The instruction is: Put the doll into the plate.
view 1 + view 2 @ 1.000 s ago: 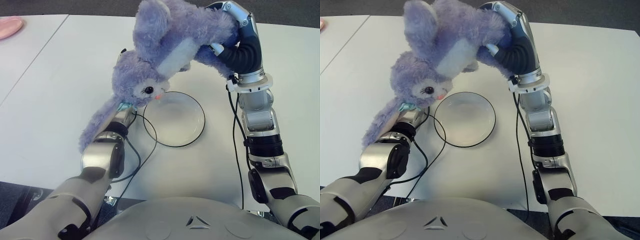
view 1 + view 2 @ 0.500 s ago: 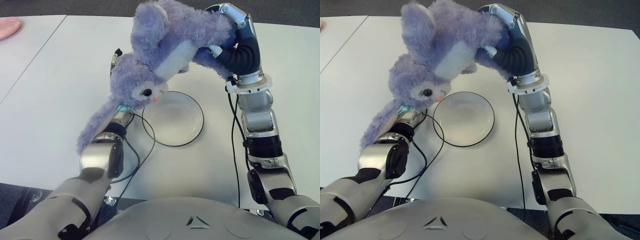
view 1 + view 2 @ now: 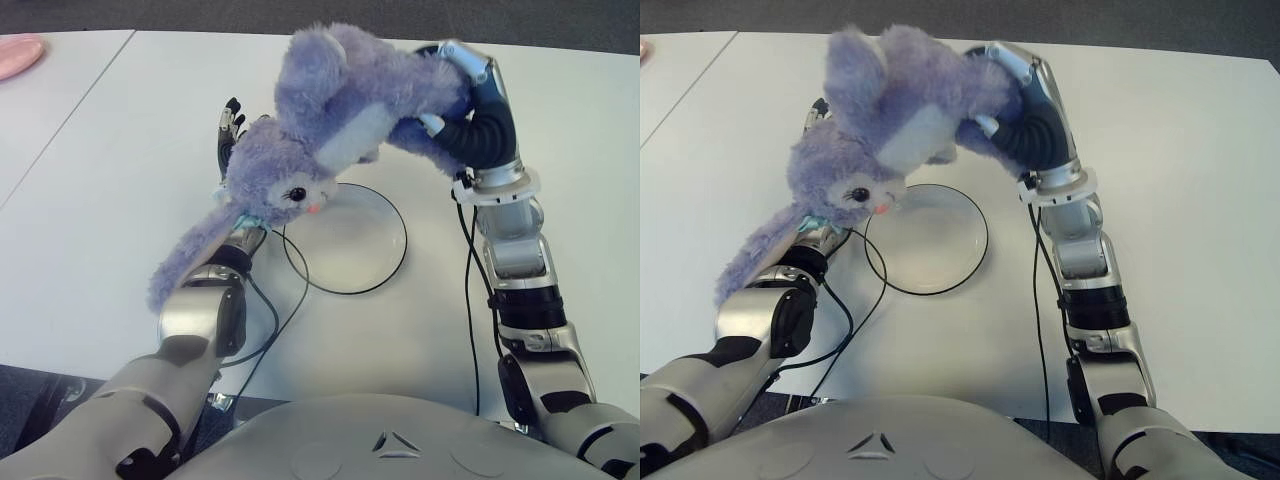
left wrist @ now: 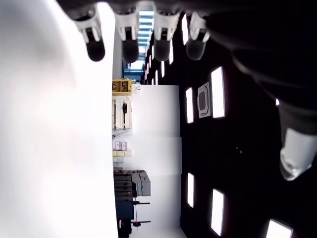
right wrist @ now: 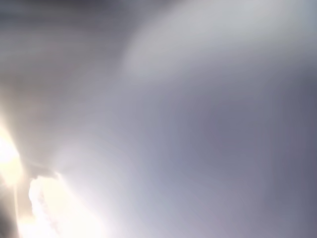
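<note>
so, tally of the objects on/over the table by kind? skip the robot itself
Doll: 1, purple plush, held up by the right hand over the table.
Clear plate: 1, empty, doll's head overlapping its left rim in view.
Pink plate: 1, far left corner.
Total: 3. Left hand, open, shows behind the doll's head.

1 purple doll, 1 clear plate, 1 pink dish, 2 hands: left hand, right hand.
</note>
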